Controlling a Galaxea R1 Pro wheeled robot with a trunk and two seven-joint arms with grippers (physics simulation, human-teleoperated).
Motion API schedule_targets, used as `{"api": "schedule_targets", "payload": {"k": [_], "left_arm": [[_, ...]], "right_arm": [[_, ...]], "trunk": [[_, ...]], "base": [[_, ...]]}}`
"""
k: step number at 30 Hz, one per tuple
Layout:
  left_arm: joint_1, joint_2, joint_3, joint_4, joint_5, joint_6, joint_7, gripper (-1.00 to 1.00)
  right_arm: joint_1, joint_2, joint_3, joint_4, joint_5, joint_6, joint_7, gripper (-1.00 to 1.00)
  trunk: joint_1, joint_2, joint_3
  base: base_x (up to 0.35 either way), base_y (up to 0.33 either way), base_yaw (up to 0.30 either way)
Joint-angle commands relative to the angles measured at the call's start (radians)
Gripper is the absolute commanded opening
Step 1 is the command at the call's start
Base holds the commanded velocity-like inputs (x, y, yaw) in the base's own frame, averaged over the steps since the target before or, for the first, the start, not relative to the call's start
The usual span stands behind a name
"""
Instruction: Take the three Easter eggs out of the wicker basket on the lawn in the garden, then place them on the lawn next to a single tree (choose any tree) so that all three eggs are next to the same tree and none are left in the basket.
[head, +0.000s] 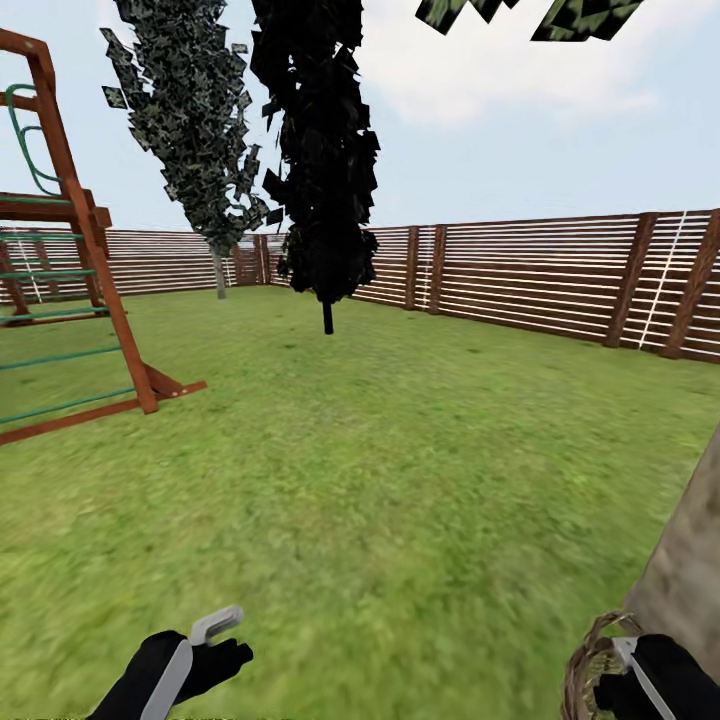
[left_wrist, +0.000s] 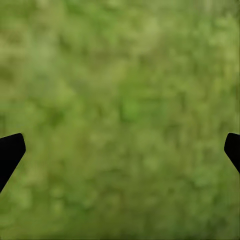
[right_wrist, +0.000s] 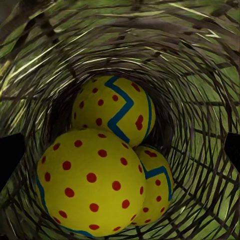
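Three yellow Easter eggs with red dots and blue-green zigzags lie together at the bottom of the wicker basket (right_wrist: 200, 75): one at the back (right_wrist: 112, 110), a big near one (right_wrist: 90, 182) and one half hidden behind it (right_wrist: 156, 182). My right gripper (head: 640, 672) hangs open over the basket's mouth, its dark fingertips (right_wrist: 10, 157) wide apart above the eggs. The basket's rim (head: 585, 660) stands right beside the pale mottled trunk of a tree (head: 690, 560). My left gripper (head: 222, 642) is open and holds nothing, low over the lawn (head: 400, 480).
A wooden climbing frame (head: 90, 300) with green rungs stands at the left. Two dark columnar trees (head: 320, 160) rise at the back, in front of a slatted wooden fence (head: 540, 275). Open grass stretches between them and me.
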Motion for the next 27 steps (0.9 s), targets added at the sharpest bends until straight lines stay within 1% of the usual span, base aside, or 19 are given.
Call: {"api": "schedule_targets", "payload": {"k": [1, 9, 18, 23, 27], "left_arm": [[0.0, 0.0, 0.0, -0.001, 0.01, 0.005, 0.008, 1.0], [0.0, -0.001, 0.0, -0.001, 0.01, 0.005, 0.008, 1.0], [0.0, -0.003, 0.0, -0.001, 0.009, 0.005, 0.009, 1.0], [0.0, -0.014, 0.0, 0.0, 0.008, 0.005, 0.01, 1.0], [0.0, -0.016, 0.0, 0.0, 0.009, 0.003, 0.011, 1.0]], "right_arm": [[0.0, 0.0, -0.004, -0.002, 0.007, 0.005, 0.008, 1.0], [0.0, -0.001, -0.006, -0.002, 0.006, 0.005, 0.008, 1.0], [0.0, -0.001, -0.007, -0.002, 0.003, 0.006, 0.008, 1.0], [0.0, -0.001, -0.007, -0.002, 0.003, 0.006, 0.008, 1.0], [0.0, -0.001, -0.007, -0.002, 0.003, 0.006, 0.008, 1.0]], "trunk": [[0.0, 0.0, -0.001], [0.0, 0.0, -0.001], [0.034, -0.063, -0.029], [0.053, -0.098, -0.045], [0.053, -0.098, -0.045]], "base": [[0.0, 0.0, 0.069], [0.0, 0.0, 0.015], [0.0, 0.0, 0.0], [0.0, 0.0, 0.0], [-0.034, 0.0, 0.0]]}}
